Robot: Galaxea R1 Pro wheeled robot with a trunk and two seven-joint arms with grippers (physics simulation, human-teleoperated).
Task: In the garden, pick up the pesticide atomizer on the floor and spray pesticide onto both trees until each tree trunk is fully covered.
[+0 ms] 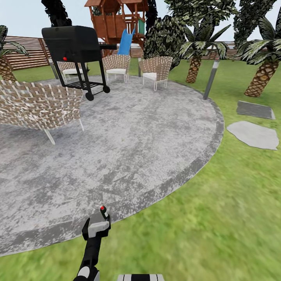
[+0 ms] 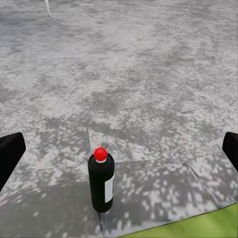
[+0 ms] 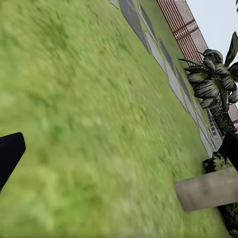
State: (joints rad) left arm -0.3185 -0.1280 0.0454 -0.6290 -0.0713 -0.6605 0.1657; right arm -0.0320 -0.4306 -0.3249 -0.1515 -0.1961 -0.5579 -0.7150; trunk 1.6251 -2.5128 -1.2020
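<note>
Now approach: atomizer [image 2: 101,182] upright on patio [image 2: 148,74], left of centre between wide-spread left gripper [image 2: 119,148] fingers, untouched. Advance level, close on body below red cap. Right gripper [image 3: 119,148] jaws wide, empty.

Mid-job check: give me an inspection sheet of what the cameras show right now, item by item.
Surface: round grey stone patio ringed by lawn.
Job's things: pesticide atomizer stands upright on the patio near its edge, red cap on top, ungrasped.
Clutter: black grill, wicker chairs, two stepping stones.
Grippers: left pincer open, its fingers either side of the atomizer, not touching; right pincer open, facing grass.
Cables: nothing seen.
Surroundings: wood fence, playset with blue slide, palms, grey post.
</note>
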